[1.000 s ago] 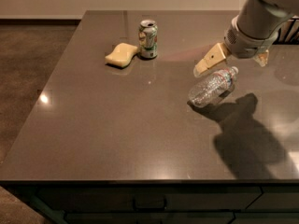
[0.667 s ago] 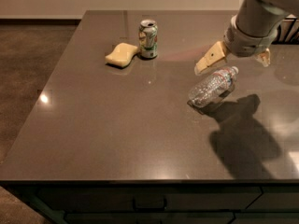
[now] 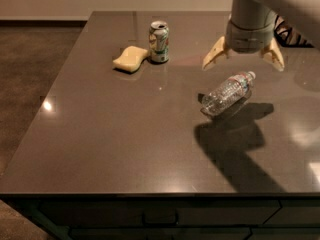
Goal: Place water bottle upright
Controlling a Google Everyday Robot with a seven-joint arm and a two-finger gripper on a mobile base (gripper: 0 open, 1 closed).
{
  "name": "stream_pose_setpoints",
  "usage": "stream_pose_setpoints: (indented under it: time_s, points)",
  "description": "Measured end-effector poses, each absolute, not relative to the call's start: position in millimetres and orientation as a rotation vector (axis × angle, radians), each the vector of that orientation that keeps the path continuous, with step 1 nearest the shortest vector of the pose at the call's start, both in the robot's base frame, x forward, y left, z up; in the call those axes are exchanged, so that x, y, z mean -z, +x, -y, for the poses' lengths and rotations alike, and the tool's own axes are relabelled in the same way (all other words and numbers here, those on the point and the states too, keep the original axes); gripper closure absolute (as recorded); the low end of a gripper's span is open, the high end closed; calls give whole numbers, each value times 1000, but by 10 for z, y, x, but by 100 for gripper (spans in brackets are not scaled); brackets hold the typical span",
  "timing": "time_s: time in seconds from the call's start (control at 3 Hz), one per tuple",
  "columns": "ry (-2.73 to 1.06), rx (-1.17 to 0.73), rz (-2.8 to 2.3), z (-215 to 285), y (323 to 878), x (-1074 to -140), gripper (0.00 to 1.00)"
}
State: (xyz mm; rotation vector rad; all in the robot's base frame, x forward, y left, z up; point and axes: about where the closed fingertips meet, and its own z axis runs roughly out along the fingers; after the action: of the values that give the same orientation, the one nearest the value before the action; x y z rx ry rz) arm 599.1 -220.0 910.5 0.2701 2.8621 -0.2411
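**A:** Three things lie on the tabletop (image 3: 100,134). Can you name them, left to right?

**B:** Toward the far edge is a yellow sponge (image 3: 131,59). Just beside it stands a green-and-white can (image 3: 159,41), upright. Nearer the right edge is the water bottle (image 3: 227,94), lying on its side with its white cap (image 3: 250,75) aimed at the far right corner.

**A:** And the gripper?

**B:** The gripper (image 3: 242,67) hangs over the bottle's far side. Its fingers (image 3: 214,55) are spread wide and hold nothing.

**A:** How will the bottle handle?

**B:** Light, I judge. It is thin, clear, ribbed plastic that should give under a hard squeeze. Being round, it may roll if nudged, and the smooth wall looks slippery, though the ribs should help. I'd take it across the middle of the body, with the fingers straddling its long axis, firm without crushing.

**A:** What stays unclear?

**B:** I cannot tell whether there is water inside, which would change its weight. The arm (image 3: 250,9) is cut off at the top, and the tabletop's right edge runs out of view. Something dark behind the arm, by the far right corner, is too hidden to name. The arm's shadow (image 3: 230,134) darkens the surface on the near side of the bottle.
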Motion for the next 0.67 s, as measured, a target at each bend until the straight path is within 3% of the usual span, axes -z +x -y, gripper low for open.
stream_pose_setpoints:
  time_s: [0.67]
  points:
    - [787, 189, -2818, 2343, 6050, -8928, 0]
